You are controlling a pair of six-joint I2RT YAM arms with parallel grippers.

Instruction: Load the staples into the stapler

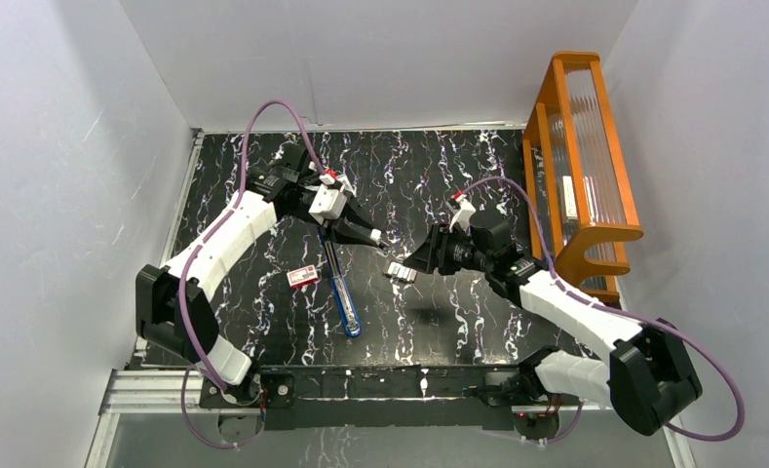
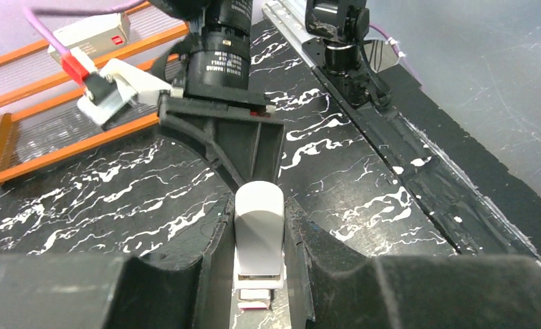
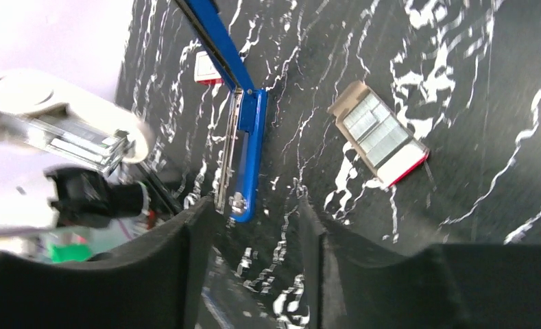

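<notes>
Left of the counter's [image 1: 458, 175] middle, your stapler [image 3: 243, 154] lies hinged open, the staples in their tray [image 3: 378, 133] near on its right. Your right tool [image 3: 254, 212] gapes empty; your left tool [image 1: 378, 241] pinches a small white piece [image 2: 258, 219].

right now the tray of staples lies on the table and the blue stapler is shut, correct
No, the blue stapler is not shut: it lies hinged open on the table, its halves spread apart, as the right wrist view shows. The tray of staples does lie on the table, as you say.
</notes>
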